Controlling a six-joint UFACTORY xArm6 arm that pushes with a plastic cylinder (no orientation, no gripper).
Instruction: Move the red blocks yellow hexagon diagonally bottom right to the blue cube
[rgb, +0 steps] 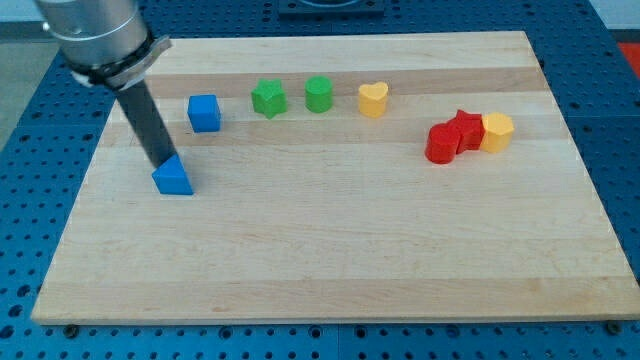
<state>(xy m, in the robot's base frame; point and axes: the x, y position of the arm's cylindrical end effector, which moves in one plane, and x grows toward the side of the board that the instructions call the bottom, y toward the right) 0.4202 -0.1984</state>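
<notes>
The rod's tip (164, 163) touched a blue triangle (173, 177), holding nothing, far from the reds (452, 136) and hexagon (496, 131) clustered right; pushing them leftward toward the blue cube (204, 112) risked scattering them.

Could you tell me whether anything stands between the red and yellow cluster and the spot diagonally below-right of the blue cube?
Nothing visible does: bare board lies between the two red blocks with the yellow hexagon and that spot by the blue cube.

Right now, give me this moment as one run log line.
my tip: touching blue triangle, its top-left edge | red blocks and yellow hexagon: clustered view's right, unmoved | blue cube: upper left
</notes>
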